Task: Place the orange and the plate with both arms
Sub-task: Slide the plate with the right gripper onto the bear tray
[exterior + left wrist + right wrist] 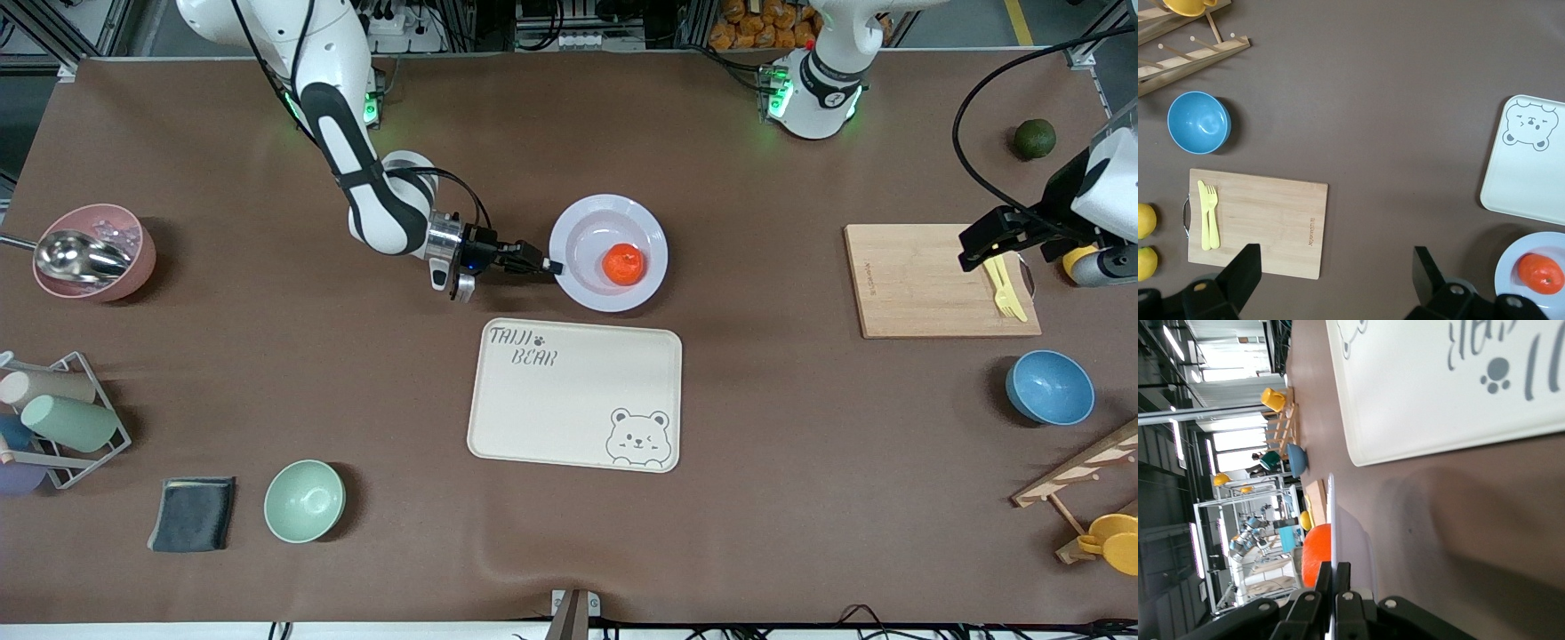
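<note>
Front view: we log the right tool (549, 266) pinching the plate (582, 229) rim; orange (623, 264) in the plate, just beside the tray (578, 396). Step: plate grasped; next, we judge, a level carry over to the tray.

Left wrist view: left tool (1338, 273) spread, waiting over the board (1265, 223).

Right wrist view: rim between closed fingers (1341, 583).

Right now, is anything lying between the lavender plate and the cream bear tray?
No. In the front view only a bare strip of brown tabletop separates the round pale lavender plate, holding the small orange, from the cream rectangular bear tray.
</note>
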Controlling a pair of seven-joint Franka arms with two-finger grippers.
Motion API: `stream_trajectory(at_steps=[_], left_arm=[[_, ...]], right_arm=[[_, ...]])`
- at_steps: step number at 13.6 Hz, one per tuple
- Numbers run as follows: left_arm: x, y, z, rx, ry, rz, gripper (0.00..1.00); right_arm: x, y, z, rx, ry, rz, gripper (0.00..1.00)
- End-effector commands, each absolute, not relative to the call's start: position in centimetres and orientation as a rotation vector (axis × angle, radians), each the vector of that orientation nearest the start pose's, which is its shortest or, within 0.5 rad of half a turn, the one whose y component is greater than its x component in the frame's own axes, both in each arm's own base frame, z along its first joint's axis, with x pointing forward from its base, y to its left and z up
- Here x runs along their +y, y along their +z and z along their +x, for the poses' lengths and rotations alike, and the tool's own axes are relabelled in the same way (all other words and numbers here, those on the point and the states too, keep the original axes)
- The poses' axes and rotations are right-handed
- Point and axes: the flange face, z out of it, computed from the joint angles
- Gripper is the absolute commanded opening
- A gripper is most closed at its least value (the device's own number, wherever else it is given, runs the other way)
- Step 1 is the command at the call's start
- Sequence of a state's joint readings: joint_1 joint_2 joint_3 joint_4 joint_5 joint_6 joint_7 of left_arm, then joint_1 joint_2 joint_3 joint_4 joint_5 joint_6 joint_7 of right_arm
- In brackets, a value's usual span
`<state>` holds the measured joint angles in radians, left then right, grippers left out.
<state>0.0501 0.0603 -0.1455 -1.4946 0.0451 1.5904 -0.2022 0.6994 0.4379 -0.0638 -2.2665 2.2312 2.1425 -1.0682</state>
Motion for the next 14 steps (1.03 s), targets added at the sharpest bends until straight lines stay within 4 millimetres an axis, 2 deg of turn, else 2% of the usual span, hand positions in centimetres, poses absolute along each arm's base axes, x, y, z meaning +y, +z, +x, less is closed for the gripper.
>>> stream_trajectory(at_steps=[1, 3, 6, 9, 11, 12, 14], left_arm=[[-4.7, 63.5, 56.6, -0.14, -0.06, -3.13, 1.0], [-4.7, 63.4, 56.5, -0.14, -0.056, -3.13, 1.0], [-4.7, 63.5, 56.6, -0.14, -0.06, -3.13, 1.0], [-4.8, 63.4, 56.6, -0.148, -0.052, -3.161, 1.0], [-4.7, 62.9, 56.8, -0.153, -0.037, -3.163, 1.0], [-4.7, 63.0, 56.8, -0.153, -0.04, -3.163, 1.0], [-4.7, 62.8, 56.8, -0.153, -0.035, -3.162, 1.0]], right_arm=[[31.9, 17.9, 42.1, 0.348, -0.076, -1.788, 0.0], [31.0, 18.5, 44.1, 0.388, -0.098, -1.764, 0.0], [30.9, 20.3, 47.8, 0.435, -0.127, -1.715, 0.0], [29.2, 18.4, 52.0, 0.446, -0.197, -1.713, 0.0], [29.6, 17.1, 54.1, 0.454, -0.211, -1.713, 0.0], [29.7, 15.9, 54.8, 0.454, -0.215, -1.72, 0.0], [29.8, 15.1, 55.3, 0.454, -0.223, -1.728, 0.0]])
